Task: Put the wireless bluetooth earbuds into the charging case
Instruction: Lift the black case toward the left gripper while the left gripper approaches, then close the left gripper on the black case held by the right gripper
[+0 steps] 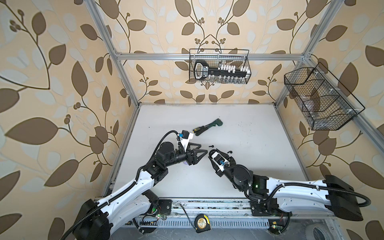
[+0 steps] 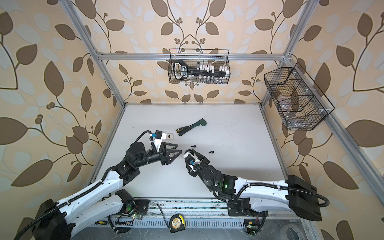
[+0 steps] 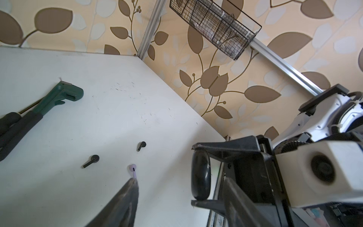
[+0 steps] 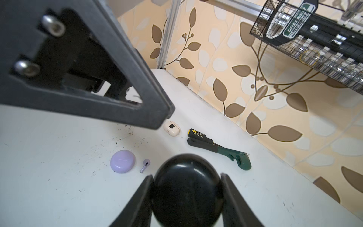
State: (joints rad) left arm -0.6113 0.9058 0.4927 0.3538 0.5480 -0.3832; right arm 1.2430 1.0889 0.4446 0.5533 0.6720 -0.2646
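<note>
left tool (image 1: 203,148) open, empty — lilac earbud (image 3: 132,170) on tabletop (image 3: 59,186) well below it, beside the lilac case; the right tool (image 4: 187,175) clamps the black case — left arm nearer.

Centre back: wrench (image 1: 209,125) and screwdriver (image 1: 197,130) lie side by side, touching, on the table (image 1: 259,166).
Left of the tools: small case (image 2: 170,136), near the screwdriver's handle end.
In front of the tools: 1st earbud (image 1: 211,146), with 2nd earbud (image 1: 229,152) to its right, apart.
Under the left arm: round case (image 4: 122,161), 3rd earbud (image 4: 145,165) just beside it.
Right gripper (image 4: 186,175): held case (image 4: 186,196) between its fingers.
Walls: back basket (image 1: 218,50); side basket (image 1: 299,83) at right.
Front rail: tape measure (image 1: 202,223).
</note>
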